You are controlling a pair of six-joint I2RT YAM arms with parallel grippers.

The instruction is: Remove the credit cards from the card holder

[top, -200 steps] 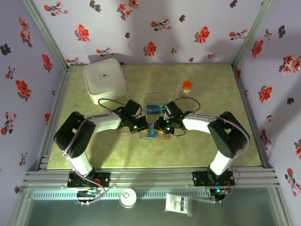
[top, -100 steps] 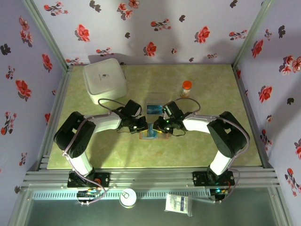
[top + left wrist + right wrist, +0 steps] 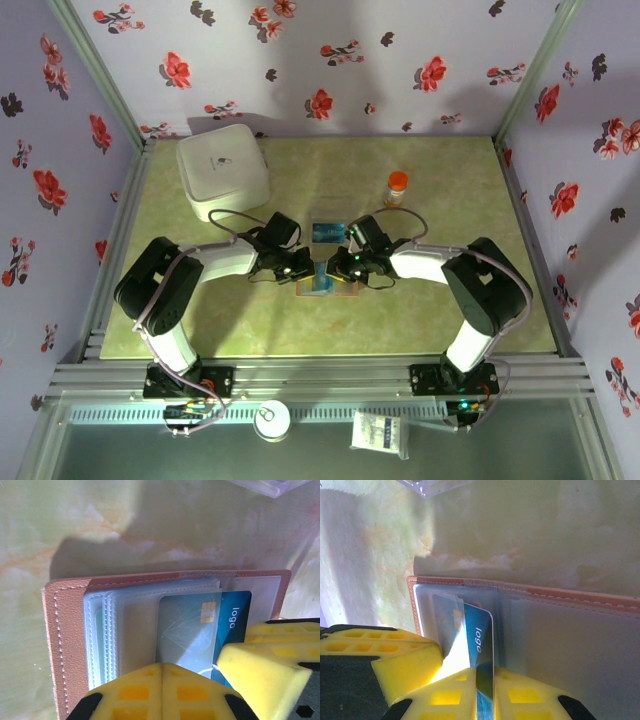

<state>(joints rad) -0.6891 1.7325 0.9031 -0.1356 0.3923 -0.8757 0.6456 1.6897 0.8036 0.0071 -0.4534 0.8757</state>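
Yellow pads of the right pincer (image 3: 485,679) are closing on the blue card (image 3: 481,635), which is not yet gripped, by its long edge. Half of the card is tucked inside a clear sleeve (image 3: 442,612) of the card holder (image 3: 570,630). Just beside this pincer, the left pincer (image 3: 162,672) is held shut, pads pressed together, at the edge of the holder's sleeves. The tan holder is laid open on the green counter (image 3: 100,525) beneath both pincers. Beyond them a clear plastic box (image 3: 330,232) is seen, and farther off a white container (image 3: 222,170) and an orange-capped bottle (image 3: 397,187).
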